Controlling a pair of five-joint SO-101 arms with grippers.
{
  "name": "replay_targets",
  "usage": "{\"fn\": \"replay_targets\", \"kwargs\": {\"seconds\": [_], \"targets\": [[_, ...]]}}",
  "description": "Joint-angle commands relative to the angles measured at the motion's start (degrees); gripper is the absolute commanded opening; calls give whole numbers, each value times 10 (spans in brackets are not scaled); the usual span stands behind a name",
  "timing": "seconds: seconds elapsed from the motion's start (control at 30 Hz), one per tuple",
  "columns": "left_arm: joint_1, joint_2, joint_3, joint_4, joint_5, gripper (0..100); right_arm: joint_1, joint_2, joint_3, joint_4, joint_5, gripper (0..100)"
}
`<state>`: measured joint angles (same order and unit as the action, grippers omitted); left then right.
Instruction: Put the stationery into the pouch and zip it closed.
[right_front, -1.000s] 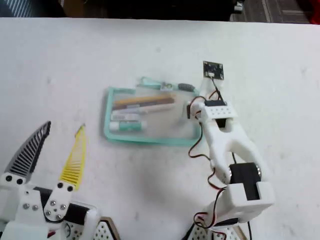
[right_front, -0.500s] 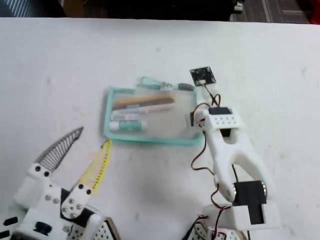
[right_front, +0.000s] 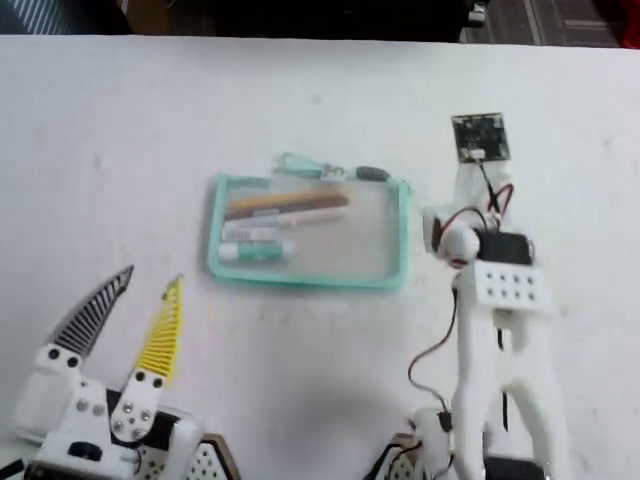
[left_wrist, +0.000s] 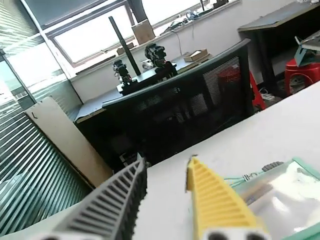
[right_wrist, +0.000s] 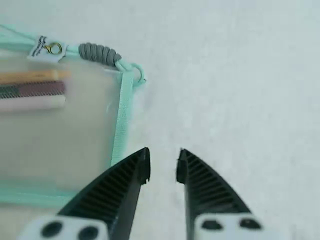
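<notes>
A clear pouch (right_front: 305, 232) with a mint-green border lies flat mid-table. Inside it are long yellow and brown pens (right_front: 287, 205) and a white-and-green stick (right_front: 255, 251). Its grey zipper cord (right_front: 371, 174) sits at the far right corner. My right gripper (right_wrist: 162, 165) hovers just beside the right edge of the pouch (right_wrist: 60, 130), narrowly open with nothing between its black fingers; the zipper cord (right_wrist: 100, 51) lies ahead of it. My left gripper (right_front: 152, 277) is near the front left, open and empty, off the pouch's near left corner. The left gripper (left_wrist: 167, 162) faces the pouch (left_wrist: 280, 185).
The white table (right_front: 150, 110) has free room on every side of the pouch. The right arm (right_front: 495, 290) stands to the right of the pouch. Beyond the table's far edge are a dark chair (left_wrist: 190, 105) and desks.
The right arm has drawn back to the right, off the pouch's right edge, which now shows in full. The left gripper swung toward the pouch, then pulled back a little.
</notes>
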<state>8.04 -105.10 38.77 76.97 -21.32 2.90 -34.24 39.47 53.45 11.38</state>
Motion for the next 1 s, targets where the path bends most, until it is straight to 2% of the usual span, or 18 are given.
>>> {"fn": "replay_targets", "kwargs": {"seconds": [0.0,0.13,0.33,0.43,0.53,0.7,0.97], "targets": [[-17,3,-32,-7,33,17,8,-152,-6,59,7,39],[-17,3,-32,-7,53,23,4,-317,-4,136,7,16],[-17,3,-32,15,146,24,4,-592,-4,222,8,17],[-22,3,-32,24,142,24,4,-704,-7,245,9,17],[-73,3,-21,21,120,24,4,-665,-22,267,9,17],[-182,3,58,-29,111,24,3,-637,-4,260,8,17],[-198,3,197,-100,137,24,-104,-691,11,256,8,21]]}}
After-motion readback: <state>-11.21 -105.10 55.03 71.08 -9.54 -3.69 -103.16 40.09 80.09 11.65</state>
